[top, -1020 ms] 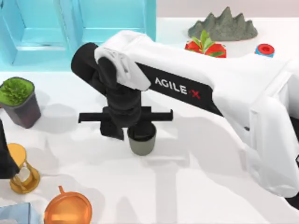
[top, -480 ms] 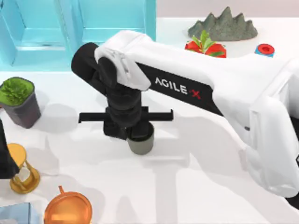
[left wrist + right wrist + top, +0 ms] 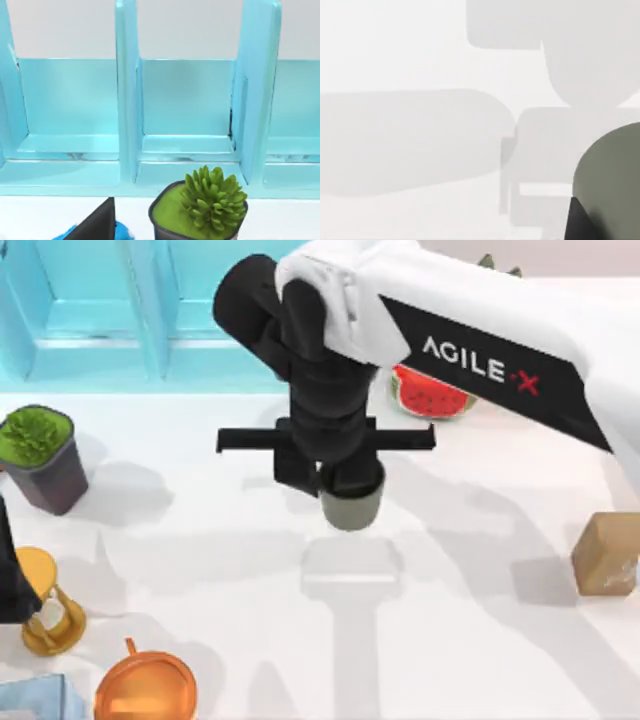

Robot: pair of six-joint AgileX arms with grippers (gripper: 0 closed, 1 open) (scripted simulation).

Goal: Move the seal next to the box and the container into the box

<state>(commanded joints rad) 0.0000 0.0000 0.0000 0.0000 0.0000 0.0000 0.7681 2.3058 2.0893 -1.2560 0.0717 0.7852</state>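
**Q:** Container (image 3: 351, 508), grey-green cup: where does it sit at this moment, and what has changed?

**A:** A second ago it stood on the worktop (image 3: 470, 640) under my right arm. Now it hangs off the surface, its shadow lying apart from it on the worktop below. My right jaws (image 3: 345, 483) are pinched on its rim, and the arm has carried it up and toward the far side, nearer the blue box (image 3: 90, 310) at the far left. In the right wrist view the cup's wall (image 3: 612, 180) sits close beside a dark fingertip (image 3: 577, 220), with bare worktop beyond.

**Q:** And the seal?

**A:** The seal (image 3: 605, 555), the tan block, stands on the worktop at the right edge, well apart from the box and untouched. A watermelon slice (image 3: 432, 395) lies behind my arm.

**Q:** What does the lift mean for the task?

**A:** I judge the grasp has held, so the cup's half is under way: what remains is carrying it over a compartment and letting go. The seal's half is not yet begun.

**Q:** The left arm?

**A:** Parked at the near left edge, facing the box and the potted plant (image 3: 212, 200); I cannot tell how its jaws stand.
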